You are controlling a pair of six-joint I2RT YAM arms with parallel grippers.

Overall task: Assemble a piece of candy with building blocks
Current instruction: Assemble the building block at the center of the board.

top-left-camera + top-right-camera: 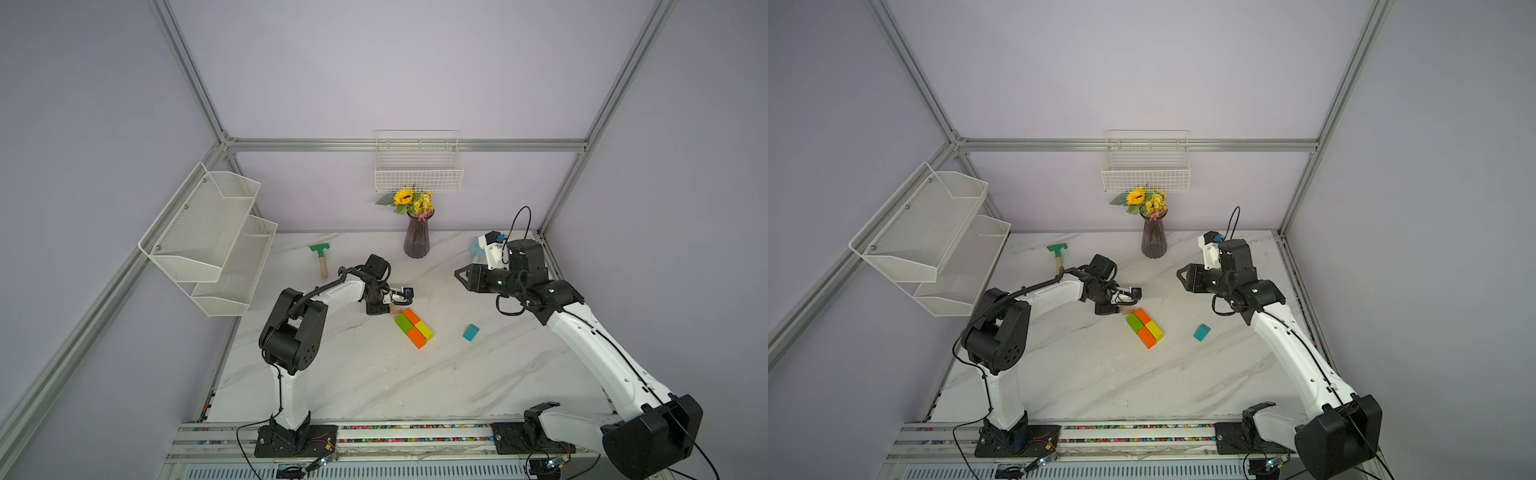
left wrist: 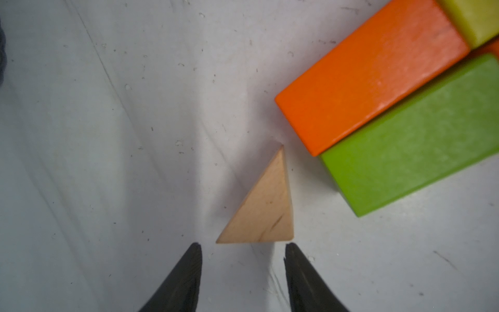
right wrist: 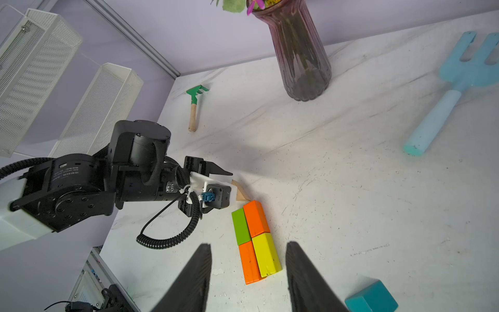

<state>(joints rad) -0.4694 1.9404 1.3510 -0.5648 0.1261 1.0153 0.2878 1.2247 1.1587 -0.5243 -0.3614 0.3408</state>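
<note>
In a top view the tan triangle (image 1: 395,310) is mostly tucked behind the left gripper (image 1: 387,311). The light blue fork (image 1: 475,249), near the desk's (image 1: 374,382) far right corner, barely peeks past the right arm (image 1: 523,257). The left wrist view crops the yellow block (image 2: 475,19) and green block (image 2: 418,135). The right wrist view crops the teal block (image 3: 371,298).

Block rectangle (image 1: 1145,327): centre of the frame, green, yellow and two orange, touching.
Tan triangle (image 1: 1127,310): at its upper-left end, just beside left gripper (image 1: 1116,310).
Teal block (image 1: 1202,332): right of the rectangle, lying well apart.
</note>
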